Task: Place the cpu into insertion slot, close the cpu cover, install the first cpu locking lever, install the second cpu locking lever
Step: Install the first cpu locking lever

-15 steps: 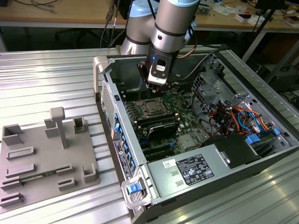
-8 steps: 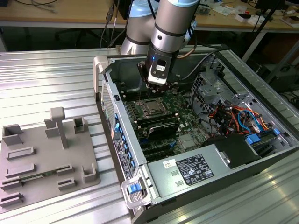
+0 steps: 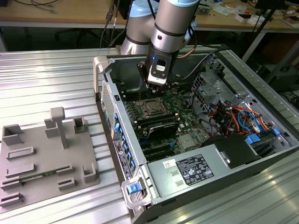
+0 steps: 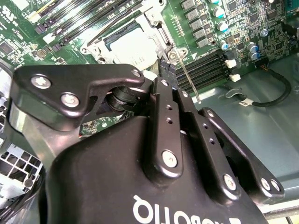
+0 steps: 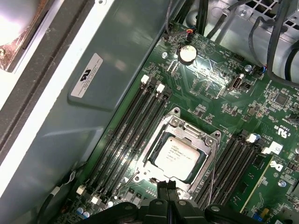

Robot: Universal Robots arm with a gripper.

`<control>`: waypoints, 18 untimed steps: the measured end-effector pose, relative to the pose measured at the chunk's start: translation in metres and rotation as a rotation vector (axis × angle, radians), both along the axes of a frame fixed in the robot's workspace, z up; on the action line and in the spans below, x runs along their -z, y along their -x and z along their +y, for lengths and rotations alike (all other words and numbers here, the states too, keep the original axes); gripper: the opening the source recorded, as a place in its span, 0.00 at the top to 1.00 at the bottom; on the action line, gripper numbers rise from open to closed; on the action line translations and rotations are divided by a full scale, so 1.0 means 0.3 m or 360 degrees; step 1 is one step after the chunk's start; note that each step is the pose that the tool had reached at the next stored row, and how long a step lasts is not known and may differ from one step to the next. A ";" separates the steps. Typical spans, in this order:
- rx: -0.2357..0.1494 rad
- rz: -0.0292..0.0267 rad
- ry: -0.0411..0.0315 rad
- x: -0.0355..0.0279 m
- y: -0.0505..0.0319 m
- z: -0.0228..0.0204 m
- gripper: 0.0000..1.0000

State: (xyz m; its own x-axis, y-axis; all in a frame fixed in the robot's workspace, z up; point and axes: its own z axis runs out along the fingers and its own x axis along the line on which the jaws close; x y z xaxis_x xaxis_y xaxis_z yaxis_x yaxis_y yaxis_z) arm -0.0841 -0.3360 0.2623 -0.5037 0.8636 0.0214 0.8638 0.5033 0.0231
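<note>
Over one edge of the insertion slot [image 5: 163, 136], inside the open computer case [image 3: 122, 144], hangs the tool [image 3: 158, 87]. In both wrist views its two black fingertips [image 5: 162, 187] are pressed together, with nothing seen between them.

The cpu [image 5: 179, 156] lies flat in the insertion slot. Its silver-grey top shows through the square window of the cpu cover [image 5: 174, 122], and the cover is folded down flat over the slot.

A thin locking lever [image 4: 187, 79] runs out from the slot's metal frame and passes just beside the fingertips. I cannot tell whether the tool touches it.

Long black memory slots [image 5: 135, 126] flank the insertion slot on two opposite sides, and they sit on the same green motherboard [image 5: 219, 100]. A round coin battery [image 5: 187, 54] is on that board too, well apart from the slot and on the side away from the tool.

Outside the case, far from the slot toward the exterior view's left, a grey moulded fixture tray [image 3: 46, 158] lies on the ribbed metal surface [image 3: 46, 79].
</note>
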 end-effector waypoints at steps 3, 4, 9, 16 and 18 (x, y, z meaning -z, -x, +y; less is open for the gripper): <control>-0.0017 0.00000 0.0000 0.000 0.000 0.000 0.89; -0.0024 -0.00001 0.0000 0.000 0.000 0.000 0.89; -0.0091 0.00000 0.0000 0.000 0.001 0.000 0.89; -0.0314 0.00001 0.0000 0.000 0.001 0.000 0.89; -0.0383 -0.00001 0.0000 0.000 0.001 0.000 0.89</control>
State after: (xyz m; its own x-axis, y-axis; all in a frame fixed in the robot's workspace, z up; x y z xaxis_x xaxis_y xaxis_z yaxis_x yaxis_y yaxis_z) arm -0.0844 -0.3360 0.2623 -0.6951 0.7186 0.0214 0.7189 0.6947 0.0231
